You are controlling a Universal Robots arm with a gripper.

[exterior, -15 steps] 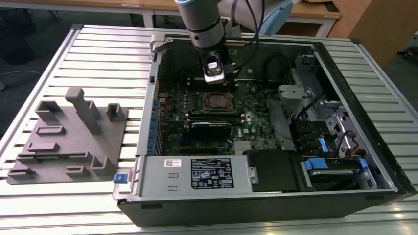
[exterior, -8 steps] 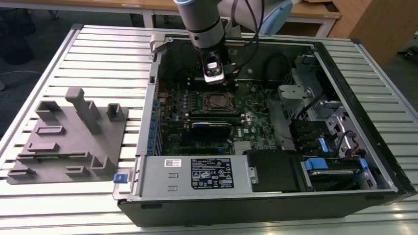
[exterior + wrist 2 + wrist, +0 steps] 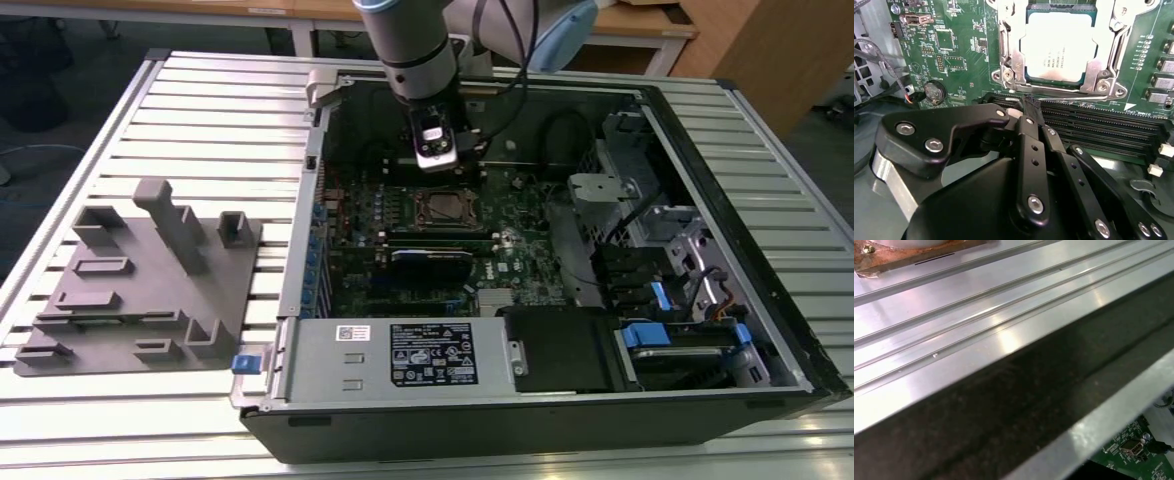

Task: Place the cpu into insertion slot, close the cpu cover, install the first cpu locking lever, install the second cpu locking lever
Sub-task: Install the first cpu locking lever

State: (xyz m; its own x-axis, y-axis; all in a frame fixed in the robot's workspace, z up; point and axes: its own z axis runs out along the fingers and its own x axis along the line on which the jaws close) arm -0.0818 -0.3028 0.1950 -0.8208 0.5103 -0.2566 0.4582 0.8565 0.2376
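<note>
In the second wrist view the end effector (image 3: 1030,112) hangs with fingers pressed together, empty. Just beyond, at twelve o'clock, the cpu (image 3: 1059,46) already sits in the insertion slot (image 3: 1006,75), the cpu cover (image 3: 1114,50) apparently down; the levers' state is unclear.

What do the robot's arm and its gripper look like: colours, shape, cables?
The arm is a grey cylinder with a pale blue joint cap and a black cable beside it. The gripper is matte black, built of flat links joined by silver screws, with narrow fingers.
</note>
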